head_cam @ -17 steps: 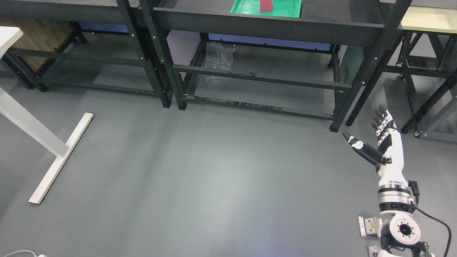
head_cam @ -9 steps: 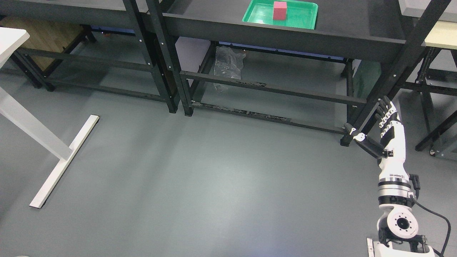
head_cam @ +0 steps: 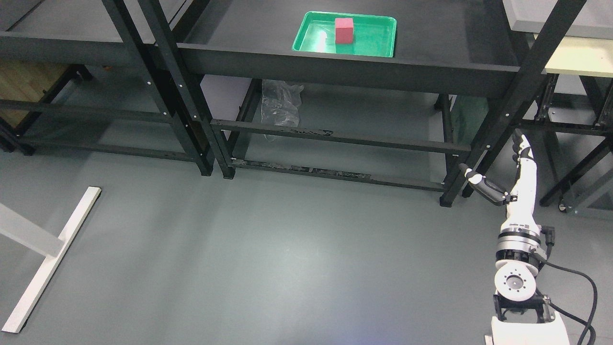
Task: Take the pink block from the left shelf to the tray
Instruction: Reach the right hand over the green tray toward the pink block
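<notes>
No writing can be read anywhere. The right hand (head_cam: 519, 177) sticks up at the lower right, above the floor (head_cam: 287, 249). Its fingers (head_cam: 523, 146) are straight and its thumb points out to the side. It holds nothing. The pink block (head_cam: 344, 30) is a small cube. It stands inside the green tray (head_cam: 373, 45) on the dark shelf (head_cam: 445, 52), far from the hand.

Right arm's base (head_cam: 524, 330) cut off by the bottom edge, cable (head_cam: 582, 292) runs out at the lower right corner. White desk leg (head_cam: 28, 239) cropped by the left edge, its top out of frame; shelf uprights (head_cam: 158, 43) and upper shelves run off the top edge. Clear plastic bag (head_cam: 280, 108) under the shelf is partly behind the crossbar, contents too unclear to tell.
</notes>
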### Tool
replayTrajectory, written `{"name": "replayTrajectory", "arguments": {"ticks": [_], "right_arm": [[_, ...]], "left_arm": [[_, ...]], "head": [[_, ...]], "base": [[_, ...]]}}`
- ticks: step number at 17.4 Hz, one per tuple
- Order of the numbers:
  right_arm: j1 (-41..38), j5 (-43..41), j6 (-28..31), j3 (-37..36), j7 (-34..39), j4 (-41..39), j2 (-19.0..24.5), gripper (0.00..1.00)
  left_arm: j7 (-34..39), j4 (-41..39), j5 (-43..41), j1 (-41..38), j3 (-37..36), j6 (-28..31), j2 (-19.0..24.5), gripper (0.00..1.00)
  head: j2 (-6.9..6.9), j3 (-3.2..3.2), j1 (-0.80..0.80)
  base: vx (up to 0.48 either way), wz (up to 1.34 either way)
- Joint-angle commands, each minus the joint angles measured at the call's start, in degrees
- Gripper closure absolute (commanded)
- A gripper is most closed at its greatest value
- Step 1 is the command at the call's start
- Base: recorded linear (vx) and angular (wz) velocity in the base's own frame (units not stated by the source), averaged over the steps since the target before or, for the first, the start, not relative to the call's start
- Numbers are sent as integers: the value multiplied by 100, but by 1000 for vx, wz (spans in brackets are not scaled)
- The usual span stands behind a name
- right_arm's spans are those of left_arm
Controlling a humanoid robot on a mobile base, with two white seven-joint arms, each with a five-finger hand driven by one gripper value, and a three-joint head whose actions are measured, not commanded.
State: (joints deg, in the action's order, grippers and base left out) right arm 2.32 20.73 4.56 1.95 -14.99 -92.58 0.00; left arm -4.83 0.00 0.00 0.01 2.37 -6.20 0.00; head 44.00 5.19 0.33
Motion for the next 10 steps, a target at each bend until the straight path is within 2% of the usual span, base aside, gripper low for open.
{"name": "replayTrajectory", "arguments": {"ticks": [1,10], "right_arm": [[94,5494,-7,332,-65,-23,-219,0],[59,5548,-7,323,-83,-50,-290,0]], "left_arm": [[0,-100,0,184,0,-4,100,0],[0,-100,0,184,0,-4,100,0]], "head": [[0,0,0],[0,0,0]], "base": [[223,-15],[250,142]]}}
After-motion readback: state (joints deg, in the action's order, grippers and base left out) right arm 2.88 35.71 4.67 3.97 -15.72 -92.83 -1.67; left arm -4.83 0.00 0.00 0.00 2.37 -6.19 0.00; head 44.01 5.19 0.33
